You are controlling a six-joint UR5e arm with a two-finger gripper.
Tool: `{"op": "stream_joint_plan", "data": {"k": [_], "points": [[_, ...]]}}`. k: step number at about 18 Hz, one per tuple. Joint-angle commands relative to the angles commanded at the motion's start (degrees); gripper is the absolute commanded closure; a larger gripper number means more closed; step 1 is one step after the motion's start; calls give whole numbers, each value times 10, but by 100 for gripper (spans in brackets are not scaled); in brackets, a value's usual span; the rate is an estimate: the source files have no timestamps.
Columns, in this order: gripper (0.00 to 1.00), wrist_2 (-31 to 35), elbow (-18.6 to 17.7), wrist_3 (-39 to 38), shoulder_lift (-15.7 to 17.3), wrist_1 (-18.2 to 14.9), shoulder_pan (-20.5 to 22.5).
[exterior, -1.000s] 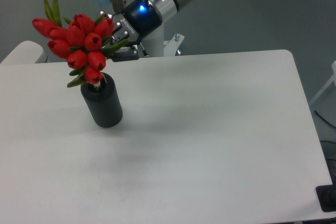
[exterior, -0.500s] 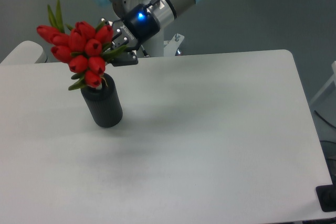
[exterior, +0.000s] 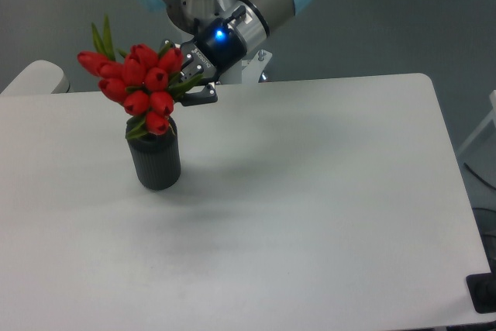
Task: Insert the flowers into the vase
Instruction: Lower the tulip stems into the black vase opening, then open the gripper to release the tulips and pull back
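Note:
The flowers (exterior: pixel 142 85), a bunch of closed red tulip buds with green leaves, hang tilted to the left directly over the vase (exterior: pixel 155 158). The lowest bud sits right at the vase's top opening. The vase is a matte black cylinder standing upright on the left part of the white table (exterior: pixel 310 191). My gripper (exterior: pixel 192 81) reaches in from the upper right and is shut on the green stems just right of the buds. The stem ends are hidden behind the buds and fingers.
The arm's base and wrist (exterior: pixel 232 5) rise behind the table's far edge. A pale rounded object (exterior: pixel 31 77) sits beyond the far left corner. A dark item (exterior: pixel 484 292) lies at the near right table corner.
My gripper has carried the flowers to the right, from above the vase's left side to over its opening. The vase's base has stayed in place, but its top has tipped slightly to the right.

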Motion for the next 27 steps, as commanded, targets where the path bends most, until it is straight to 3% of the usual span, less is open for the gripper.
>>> {"op": "stream_joint_plan", "data": {"k": [11, 16, 22, 24, 27], "points": [[77, 2, -23, 12, -26, 2, -31], [68, 2, -23, 12, -54, 36, -47], [40, 3, -22, 37, -71, 42, -50], [5, 3, -27, 47, -76, 42, -49], [0, 3, -29, 56, -76, 42, -43]]}}
